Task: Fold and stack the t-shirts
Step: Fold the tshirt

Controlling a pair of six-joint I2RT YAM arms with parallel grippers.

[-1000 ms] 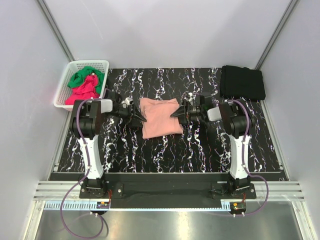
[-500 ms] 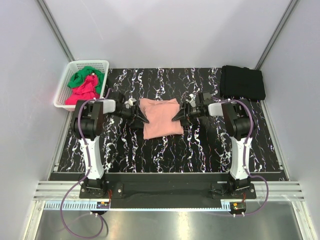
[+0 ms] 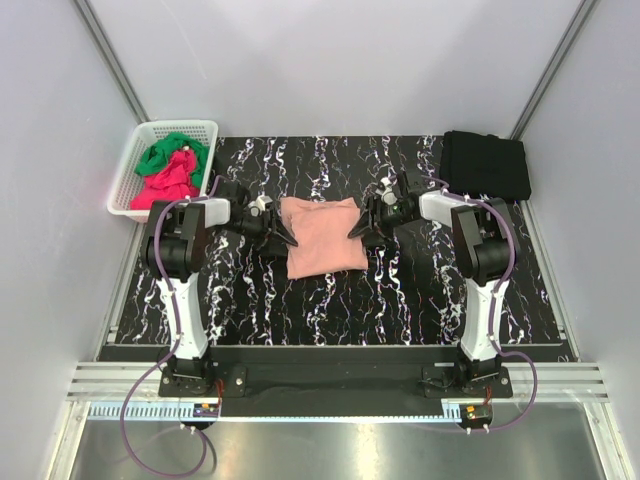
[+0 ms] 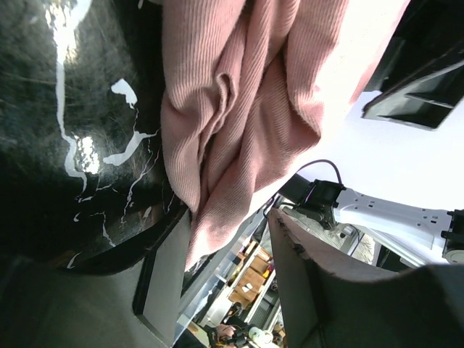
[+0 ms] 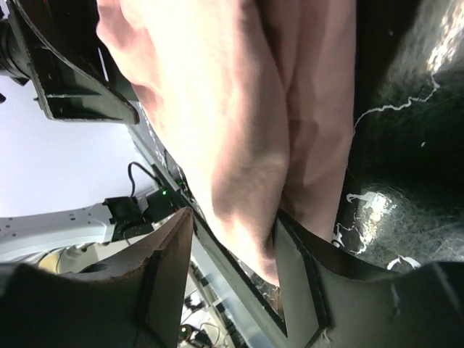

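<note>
- Salmon-pink t-shirt point(image 3: 320, 236): folded to a rough rectangle, flat at mid-counter point(image 3: 330, 300) (black marble w/ white veins), btwn the two hands.
- L hand point(image 3: 287, 238): at the tee's left edge, released; jaws apart, straddling the cloth.
- R hand point(image 3: 356, 230): at the right edge, also released; cloth lies loose btwn its fingers point(image 5: 296, 279).
- Black t-shirt point(image 3: 485, 165): folded, far-right corner.
- Basket point(image 3: 125, 190): white, far left; holds green t-shirt point(image 3: 165, 152) & magenta-red t-shirt point(image 3: 165, 185), both crumpled.
</note>
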